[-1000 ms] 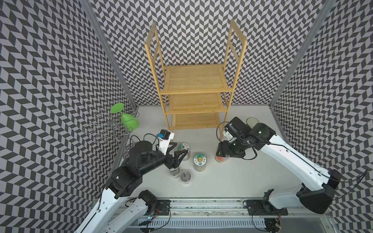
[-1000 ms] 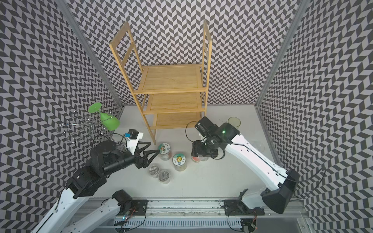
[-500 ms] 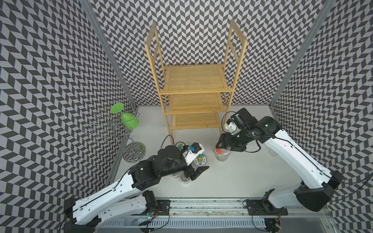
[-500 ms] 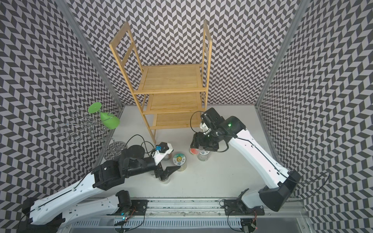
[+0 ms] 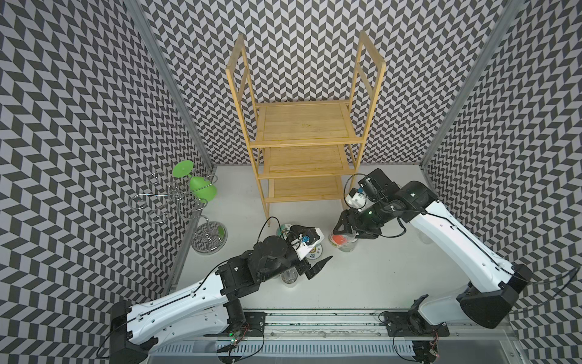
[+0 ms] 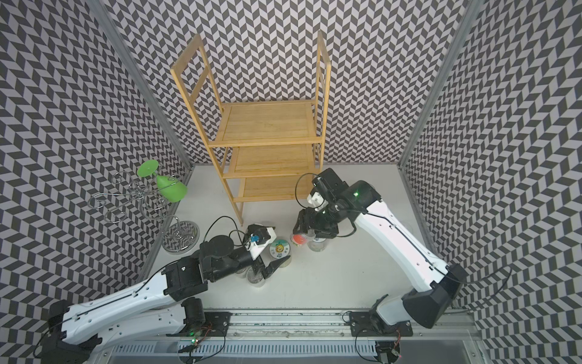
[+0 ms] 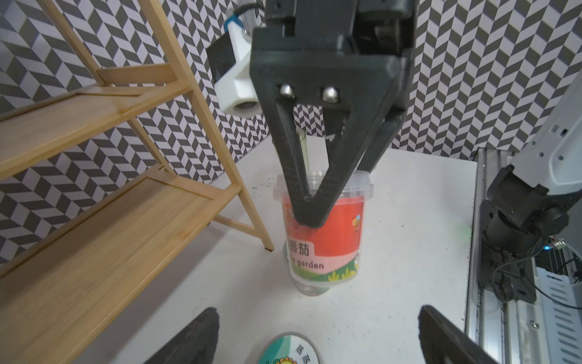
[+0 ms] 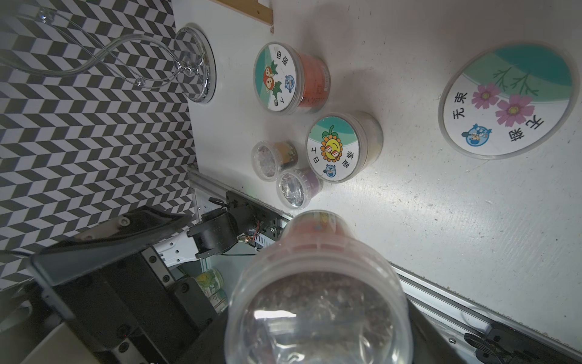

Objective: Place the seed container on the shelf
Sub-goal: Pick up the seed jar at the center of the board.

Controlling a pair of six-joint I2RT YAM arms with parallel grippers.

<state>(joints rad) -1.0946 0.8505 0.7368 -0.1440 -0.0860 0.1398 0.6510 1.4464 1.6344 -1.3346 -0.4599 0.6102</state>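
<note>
Tabletop [image 5: 378,277], seed container [image 7: 327,239] in right end effector [image 5: 346,232]

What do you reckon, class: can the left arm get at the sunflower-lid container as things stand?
Probably yes. The left gripper is open beside the sunflower-lid container, which shows between its fingers in the left wrist view. A clear jar sits close by; the right gripper, holding the seed container, stands apart.

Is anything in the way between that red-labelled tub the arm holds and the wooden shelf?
Nothing visible. The red-labelled tub, held by the right gripper, is close to the shelf; the table between them is bare.
</note>
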